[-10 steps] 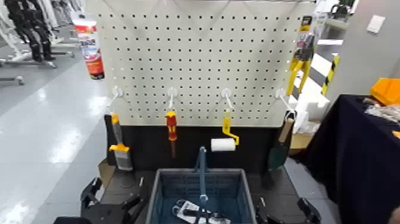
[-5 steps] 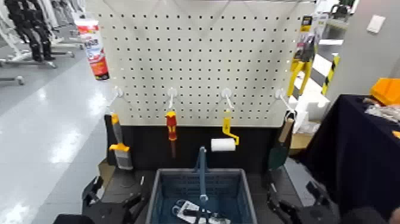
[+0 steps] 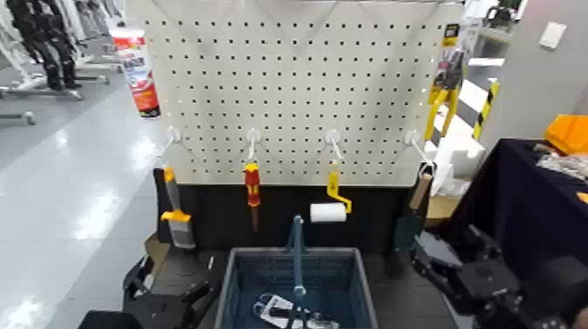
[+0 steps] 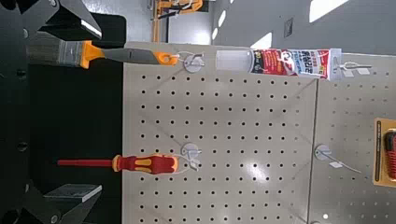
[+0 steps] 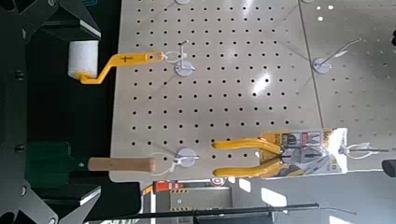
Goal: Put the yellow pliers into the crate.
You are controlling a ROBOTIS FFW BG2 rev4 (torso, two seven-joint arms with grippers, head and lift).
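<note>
Yellow-handled pliers (image 5: 247, 157) on retail card, hung at pegboard's (image 3: 289, 96) right edge, right gripper (image 3: 442, 273) wide open, empty, beside blue-grey basket (image 3: 229, 284), left gripper (image 3: 171, 284) open, empty, opposite side.

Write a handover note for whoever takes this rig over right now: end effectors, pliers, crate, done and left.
Left end effector: open, empty, left of the crate.
Right end effector: open, empty, right of the crate.
Yellow-handled pliers on a black-and-yellow card: hanging at the pegboard's upper right.
Blue-grey slotted plastic crate: below the pegboard, hoop handle up, a white-carded item inside.
Done: pliers not yet grasped.
Left: grip pliers, unhook, lower into crate.
</note>
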